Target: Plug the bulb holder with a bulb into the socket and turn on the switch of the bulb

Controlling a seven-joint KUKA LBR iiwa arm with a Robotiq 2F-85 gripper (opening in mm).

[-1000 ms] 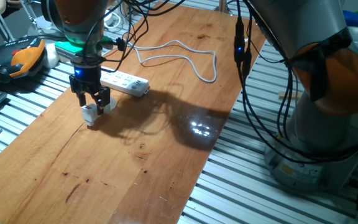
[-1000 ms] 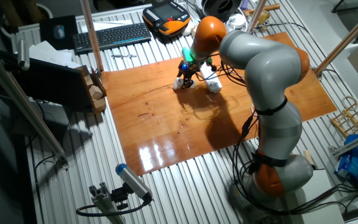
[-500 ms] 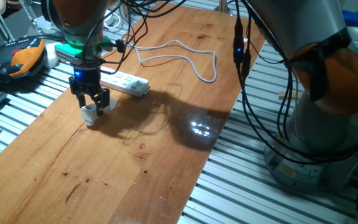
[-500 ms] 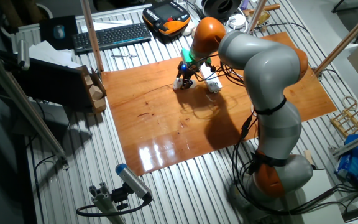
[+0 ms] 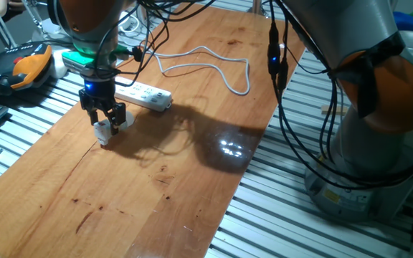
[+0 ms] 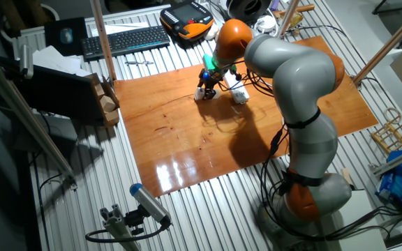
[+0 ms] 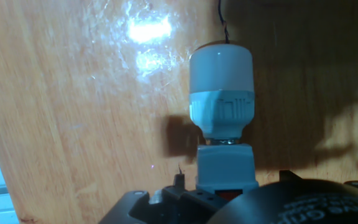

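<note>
My gripper [image 5: 105, 120] stands low over the wooden table [image 5: 171, 179], just left of the socket, a long white power strip [image 5: 144, 94] with a looping white cable [image 5: 214, 68]. Its fingers are closed around the small white bulb holder [image 5: 105, 130]. In the hand view the stubby white bulb [image 7: 221, 68] points away from the hand, the white holder [image 7: 225, 163] sits below it, and a sliver of the red switch [image 7: 230, 195] shows at the hand's edge. In the other fixed view the gripper [image 6: 206, 89] is beside the power strip [image 6: 239, 95].
An orange-and-black pendant [image 5: 27, 66] and a keyboard [image 6: 125, 40] lie beyond the table's left edge. Black cables [image 5: 278, 72] hang over the right side of the table. The arm's grey body [image 6: 292, 77] arches over the table.
The gripper with the bulb holder has stayed in place. The power strip and cable have not moved.
</note>
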